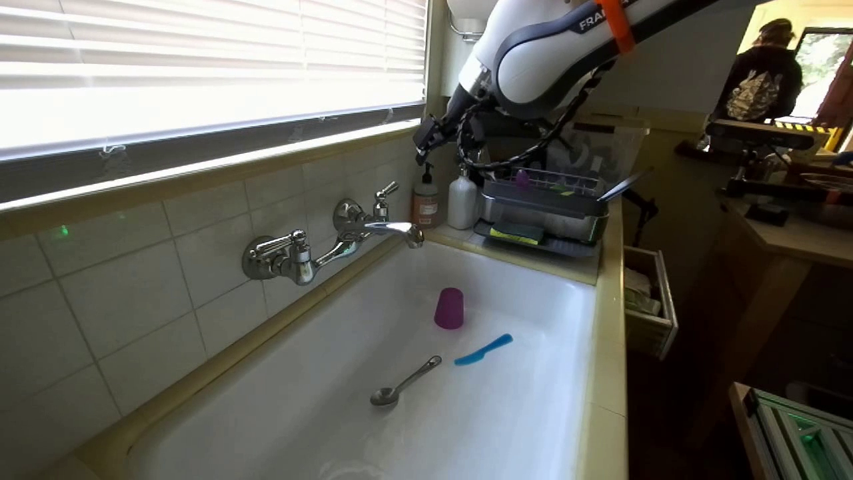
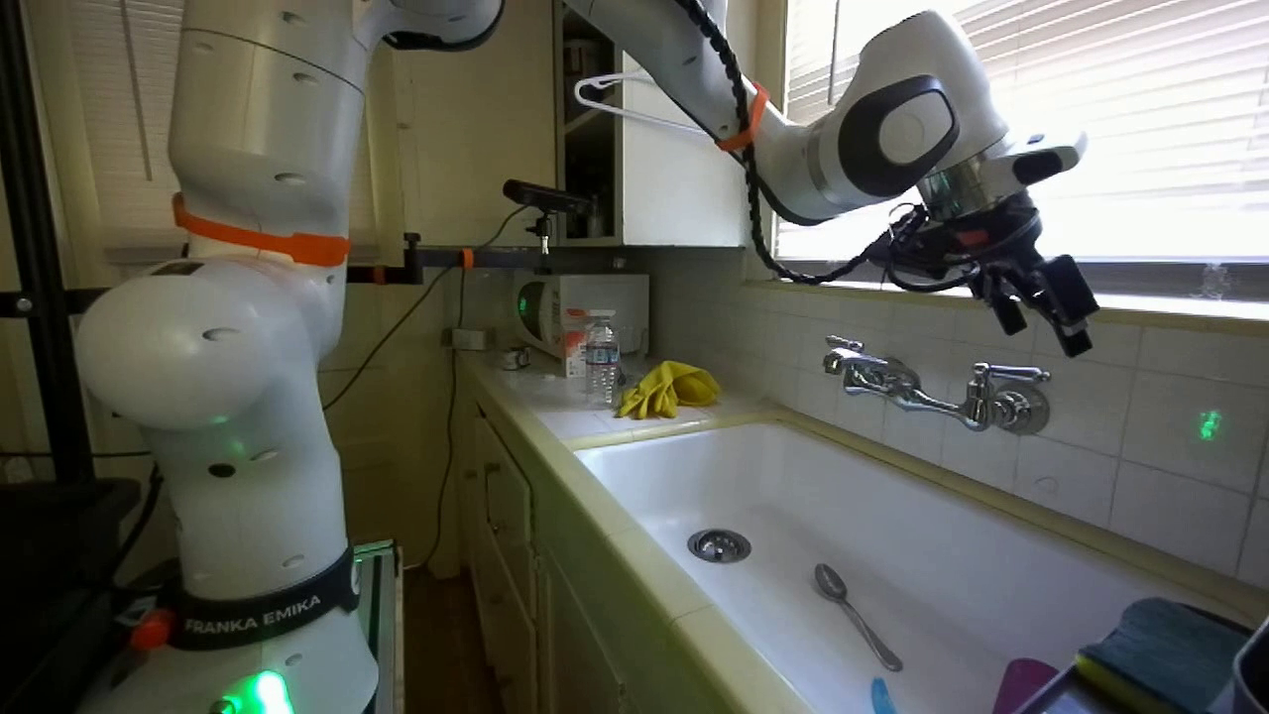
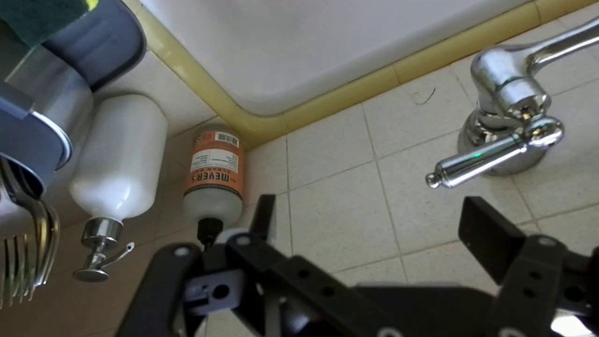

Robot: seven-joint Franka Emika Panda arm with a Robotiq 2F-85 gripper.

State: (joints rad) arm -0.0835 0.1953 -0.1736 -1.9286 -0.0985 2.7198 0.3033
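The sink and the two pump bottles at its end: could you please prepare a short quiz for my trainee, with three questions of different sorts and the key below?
1. True or false: the gripper is shut.
2. Multiple choice: how does the orange-labelled bottle stand or lie? (a) upright; (b) on its side; (c) upside down.
3. Short answer: in an exterior view, which is nearer to the drain, the spoon or the purple cup?

Key:
1. False; it is open and holds nothing.
2. (a) upright.
3. The spoon.
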